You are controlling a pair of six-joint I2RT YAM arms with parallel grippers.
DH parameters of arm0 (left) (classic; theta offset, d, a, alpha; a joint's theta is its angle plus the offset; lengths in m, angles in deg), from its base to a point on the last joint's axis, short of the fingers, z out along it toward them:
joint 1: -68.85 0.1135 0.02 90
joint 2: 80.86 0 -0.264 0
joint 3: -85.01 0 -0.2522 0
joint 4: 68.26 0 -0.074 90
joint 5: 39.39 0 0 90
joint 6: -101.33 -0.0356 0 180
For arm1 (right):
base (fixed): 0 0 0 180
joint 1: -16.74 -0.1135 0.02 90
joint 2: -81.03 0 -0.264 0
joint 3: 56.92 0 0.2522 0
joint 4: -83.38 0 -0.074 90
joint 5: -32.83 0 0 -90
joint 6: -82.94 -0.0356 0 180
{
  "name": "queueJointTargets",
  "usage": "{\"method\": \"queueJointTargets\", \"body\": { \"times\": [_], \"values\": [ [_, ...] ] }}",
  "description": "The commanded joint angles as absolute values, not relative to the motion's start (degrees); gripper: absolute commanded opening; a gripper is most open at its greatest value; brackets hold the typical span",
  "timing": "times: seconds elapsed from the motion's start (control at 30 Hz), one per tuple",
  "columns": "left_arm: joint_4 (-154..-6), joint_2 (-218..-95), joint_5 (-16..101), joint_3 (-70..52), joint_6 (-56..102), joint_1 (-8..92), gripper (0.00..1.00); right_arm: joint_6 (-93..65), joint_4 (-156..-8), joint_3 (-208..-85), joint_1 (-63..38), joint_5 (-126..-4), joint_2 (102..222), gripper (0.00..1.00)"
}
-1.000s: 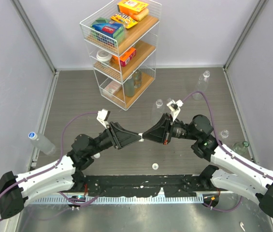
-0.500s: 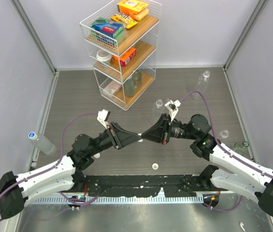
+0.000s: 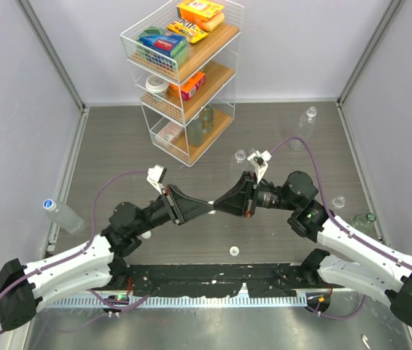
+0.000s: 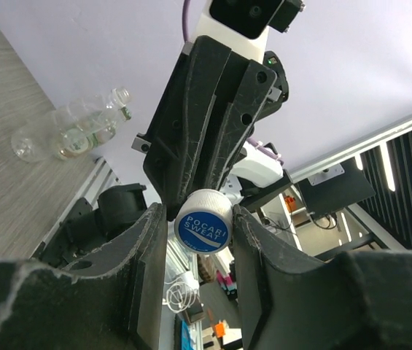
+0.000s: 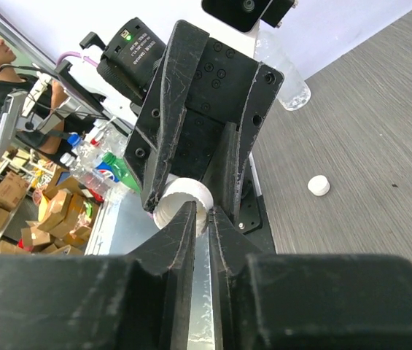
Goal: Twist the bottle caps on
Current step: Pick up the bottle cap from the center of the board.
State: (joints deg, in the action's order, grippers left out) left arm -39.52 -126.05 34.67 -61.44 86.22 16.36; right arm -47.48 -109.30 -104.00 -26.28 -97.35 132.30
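A white bottle cap (image 4: 203, 223) with a blue "POCARI SWEAT" top sits between the fingers of my left gripper (image 4: 200, 219), which close on its sides. My right gripper (image 5: 207, 213) is nearly shut, its tips pinching the rim of the same cap (image 5: 180, 195), whose open side faces it. In the top view the two grippers, left (image 3: 207, 205) and right (image 3: 219, 204), meet tip to tip above the table's middle. Clear bottles lie at the left wall (image 3: 61, 214), the back right (image 3: 305, 125) and the right edge (image 3: 364, 222). A loose cap (image 3: 233, 251) lies on the table in front.
A wire rack (image 3: 184, 73) with boxes and jars stands at the back centre. Another small cap (image 3: 339, 201) lies near the left arm, and a clear bottle (image 3: 240, 156) near the right arm. A black strip (image 3: 213, 281) runs along the near edge between the arm bases.
The right gripper has shifted slightly left toward the left gripper. The tips stay together at the cap.
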Motion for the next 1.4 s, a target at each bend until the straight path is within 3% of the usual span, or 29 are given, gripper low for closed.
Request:
{"method": "queueJointTargets", "body": {
  "times": [0.0,0.17,0.47,0.73,0.87,1.1,1.3,1.37],
  "values": [
    [-36.75,-123.75,33.91,-60.84,88.06,15.32,0.17,-42.48,-100.55,-107.67,-26.59,-92.42,131.57,0.22],
    [-44.66,-119.27,36.46,-60.22,86.04,15.32,0.15,-38.26,-87.73,-111.28,-26.59,-87.15,128.59,0.42],
    [-59.31,-107.32,43.14,-60.40,82.08,15.32,0.15,-34.13,-74.17,-114.71,-26.59,-78.18,121.30,0.68],
    [-73.84,-100.90,49.82,-58.64,78.30,15.32,0.15,-32.63,-52.30,-121.03,-26.50,-48.24,109.52,0.91],
    [-77.61,-102.47,52.46,-57.33,76.63,15.32,0.15,-35.88,-46.49,-120.95,-26.59,-38.82,103.36,0.95],
    [-78.33,-109.32,52.20,-55.92,74.17,15.32,0.15,-36.68,-44.80,-116.82,-26.50,-39.33,106.15,0.95],
    [-81.31,-111.70,53.95,-54.69,72.59,15.32,0.15,-30.53,-60.16,-107.96,-26.59,-42.57,115.48,0.95],
    [-81.84,-111.44,54.74,-54.60,72.06,15.32,0.15,-25.27,-77.66,-101.55,-26.59,-46.07,117.68,0.95]
  ]
}}
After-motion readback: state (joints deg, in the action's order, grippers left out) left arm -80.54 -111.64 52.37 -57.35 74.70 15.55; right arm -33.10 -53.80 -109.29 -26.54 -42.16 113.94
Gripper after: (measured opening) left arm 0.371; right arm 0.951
